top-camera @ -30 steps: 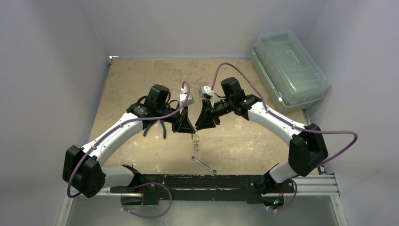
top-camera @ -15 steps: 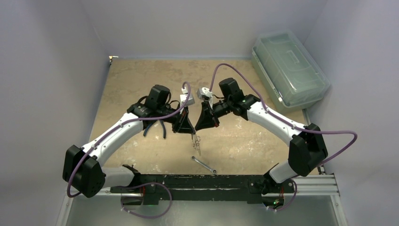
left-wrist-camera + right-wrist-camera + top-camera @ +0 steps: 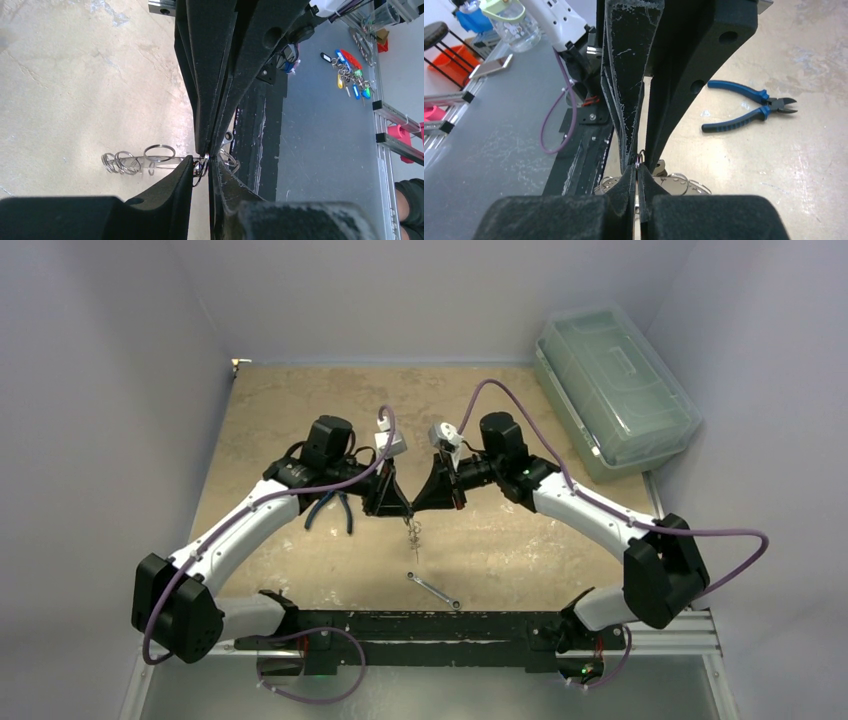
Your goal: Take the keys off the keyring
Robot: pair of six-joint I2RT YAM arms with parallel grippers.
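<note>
Left claw [image 3: 204, 161] slightly open at keyring, right claw [image 3: 638, 170] clamped on it [image 3: 200, 172], keys [image 3: 414, 538] dangling, lidded bin [image 3: 610, 390] contents unclear

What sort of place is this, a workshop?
Probably a robotics lab test cell: two arms bolted to a walled table, left gripper slightly open at a keyring and right gripper pinching it, pliers and a wrench nearby.

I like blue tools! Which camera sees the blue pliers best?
The right wrist view: the blue pliers lie whole and big on the table. The top external view shows them tiny, close against the left arm. The left wrist view doesn't show them.
</note>
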